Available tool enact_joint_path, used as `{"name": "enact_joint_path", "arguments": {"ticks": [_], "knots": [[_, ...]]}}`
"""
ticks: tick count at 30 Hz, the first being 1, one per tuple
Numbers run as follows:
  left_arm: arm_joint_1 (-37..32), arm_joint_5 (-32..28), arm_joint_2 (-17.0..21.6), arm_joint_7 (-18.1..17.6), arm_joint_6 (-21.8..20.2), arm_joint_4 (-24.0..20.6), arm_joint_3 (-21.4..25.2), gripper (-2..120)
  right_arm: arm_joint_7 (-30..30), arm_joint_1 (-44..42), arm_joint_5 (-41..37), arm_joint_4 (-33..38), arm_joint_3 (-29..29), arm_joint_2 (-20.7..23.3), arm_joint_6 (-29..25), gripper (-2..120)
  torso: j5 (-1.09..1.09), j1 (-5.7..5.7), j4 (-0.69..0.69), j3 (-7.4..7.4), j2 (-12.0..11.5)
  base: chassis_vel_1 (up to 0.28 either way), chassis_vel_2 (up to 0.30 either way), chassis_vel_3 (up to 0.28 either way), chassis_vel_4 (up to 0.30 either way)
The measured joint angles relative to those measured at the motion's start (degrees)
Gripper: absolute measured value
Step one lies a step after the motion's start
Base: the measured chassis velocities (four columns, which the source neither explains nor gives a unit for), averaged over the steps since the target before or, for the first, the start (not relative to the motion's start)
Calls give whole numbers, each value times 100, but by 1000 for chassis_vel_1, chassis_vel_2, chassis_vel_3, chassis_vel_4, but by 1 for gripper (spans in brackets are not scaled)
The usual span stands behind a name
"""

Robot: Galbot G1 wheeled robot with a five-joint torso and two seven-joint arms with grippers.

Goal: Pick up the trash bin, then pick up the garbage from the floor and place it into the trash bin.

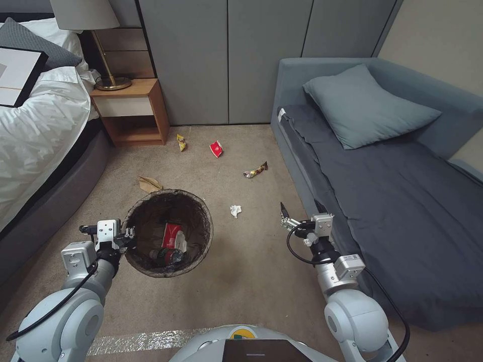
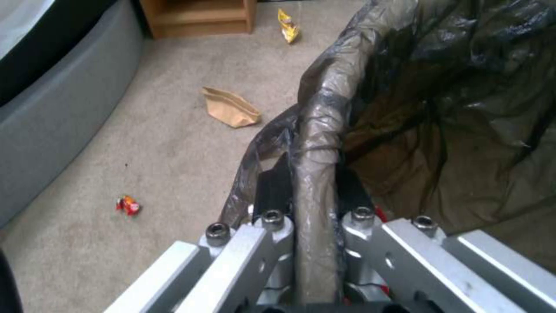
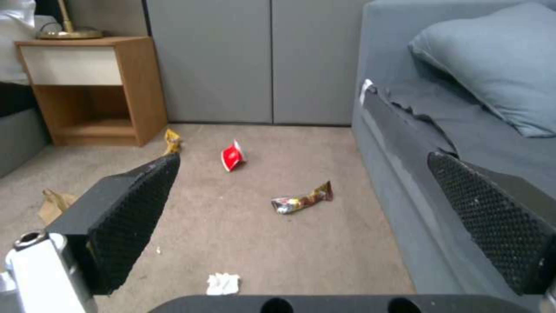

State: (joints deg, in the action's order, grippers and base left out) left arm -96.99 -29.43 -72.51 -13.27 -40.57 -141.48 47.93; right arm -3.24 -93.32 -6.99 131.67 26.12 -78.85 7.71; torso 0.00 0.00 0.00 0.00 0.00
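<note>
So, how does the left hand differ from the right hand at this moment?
The left hand is shut on the rim of the trash bin; the right hand is open and holds nothing. The left hand is beside the bed; the right hand hangs near the sofa, above the carpet, with the white tissue nearby. Both are raised off the floor.

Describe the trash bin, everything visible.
The trash bin is small and round, lined with a wrinkled dark brown, semi-sheer plastic bag folded over its rim. It sits upright, mouth open, on the left near the bed. The left gripper is clamped on its rim. Inside lie a red-and-white wrapper and a small bottle.
</note>
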Motion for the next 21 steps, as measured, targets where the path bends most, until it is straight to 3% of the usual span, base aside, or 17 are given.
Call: {"name": "enact_joint_path", "arguments": {"ticks": [21], "knots": [[-57, -6, -40, 9, 10, -48, 68, 3, -26, -4, 0, -1, -33, 1, -5, 100, 0, 0, -1, 0, 0, -75, 79, 72, -76]]}}
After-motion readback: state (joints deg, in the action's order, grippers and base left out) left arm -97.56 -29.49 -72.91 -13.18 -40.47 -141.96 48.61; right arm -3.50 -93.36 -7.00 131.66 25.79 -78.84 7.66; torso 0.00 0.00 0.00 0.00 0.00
